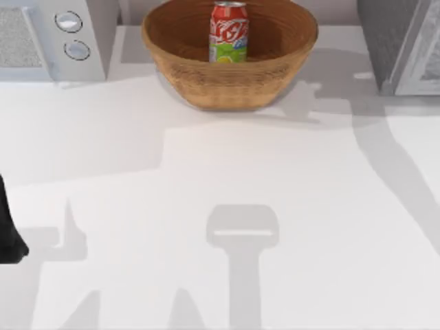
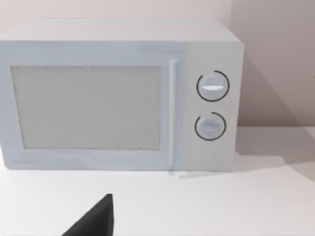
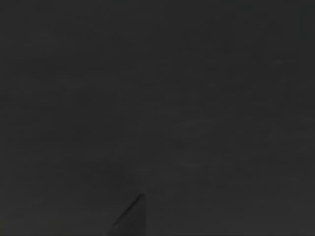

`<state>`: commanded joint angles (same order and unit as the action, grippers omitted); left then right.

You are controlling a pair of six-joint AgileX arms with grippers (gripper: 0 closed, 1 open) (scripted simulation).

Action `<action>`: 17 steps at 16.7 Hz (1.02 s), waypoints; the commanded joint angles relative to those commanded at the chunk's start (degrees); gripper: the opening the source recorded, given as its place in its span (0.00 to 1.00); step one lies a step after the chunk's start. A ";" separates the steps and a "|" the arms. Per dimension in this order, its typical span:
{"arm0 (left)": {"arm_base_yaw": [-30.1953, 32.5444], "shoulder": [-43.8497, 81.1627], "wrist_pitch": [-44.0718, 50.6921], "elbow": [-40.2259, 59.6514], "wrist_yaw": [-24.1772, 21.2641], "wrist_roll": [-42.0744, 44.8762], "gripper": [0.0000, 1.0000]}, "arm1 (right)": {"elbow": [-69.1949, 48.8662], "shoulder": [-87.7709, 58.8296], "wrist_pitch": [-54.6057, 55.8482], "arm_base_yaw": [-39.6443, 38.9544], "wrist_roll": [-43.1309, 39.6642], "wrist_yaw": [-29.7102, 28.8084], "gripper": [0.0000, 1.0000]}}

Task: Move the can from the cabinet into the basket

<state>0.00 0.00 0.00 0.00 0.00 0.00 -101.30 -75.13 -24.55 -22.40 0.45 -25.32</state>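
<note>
Left hand (image 2: 93,219) is sitting low at the table's (image 1: 220,206) left edge, facing the white microwave (image 2: 118,96); one dark finger showing, grip state cannot be told. Right wrist view is dark; right hand's state cannot be told either. The can (image 1: 228,32) is standing upright inside the basket (image 1: 230,82) at the table's far middle, nothing gripping it. The cabinet (image 1: 402,45) is standing at far right. Judging the transfer as finished; next move calls only for parking the arms.
</note>
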 joint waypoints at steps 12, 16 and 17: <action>0.00 0.00 0.00 0.00 0.00 0.00 1.00 | -0.18 -2.65 2.36 3.38 -0.07 3.57 1.00; 0.00 0.00 0.00 0.00 0.00 0.00 1.00 | 12.84 6.63 4.96 5.64 -0.09 6.12 1.00; 0.00 0.00 0.00 0.00 0.00 0.00 1.00 | 17.30 9.81 5.85 6.41 -0.09 7.00 1.00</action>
<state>0.00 0.00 0.00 0.00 0.00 0.00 -84.00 -65.33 -18.70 -15.99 0.35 -18.33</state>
